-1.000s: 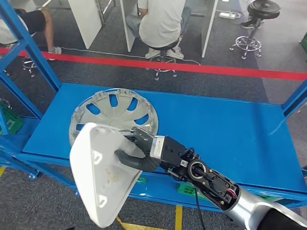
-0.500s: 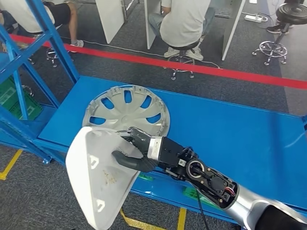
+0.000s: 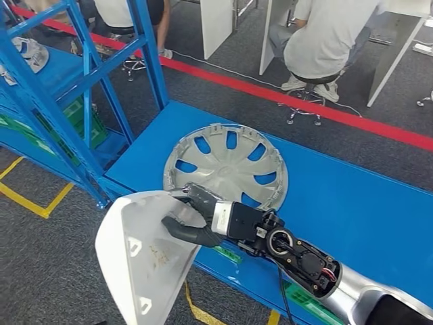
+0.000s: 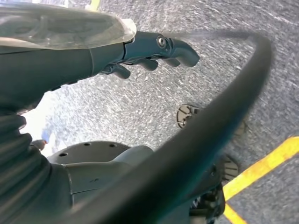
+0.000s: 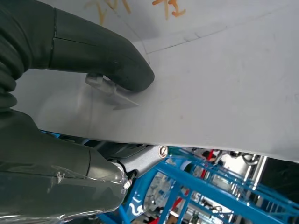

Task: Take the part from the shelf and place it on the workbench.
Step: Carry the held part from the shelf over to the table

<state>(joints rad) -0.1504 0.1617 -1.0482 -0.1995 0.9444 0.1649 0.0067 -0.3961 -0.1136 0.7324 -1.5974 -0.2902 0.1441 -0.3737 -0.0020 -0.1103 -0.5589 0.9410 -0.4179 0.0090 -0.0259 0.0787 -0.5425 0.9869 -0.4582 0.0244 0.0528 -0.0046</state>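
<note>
White panel (image 3: pixel 143 254) — gripped at one edge by the right hand (image 3: pixel 196 215) — ran lengthwise toward the floor, narrow end down; its orange scrawl was possibly writing, unreadable. Left hand (image 4: pixel 148 51) hung empty, fingers loosely curled.

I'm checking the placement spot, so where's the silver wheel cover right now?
In the head view, the silver wheel cover lies flat on the blue workbench near its left end, just beyond the right hand, which holds the white part.

One white part (image 3: pixel 143 261), two silver hubcaps (image 3: pixel 225 166), two seated people (image 3: pixel 327 40).
</note>
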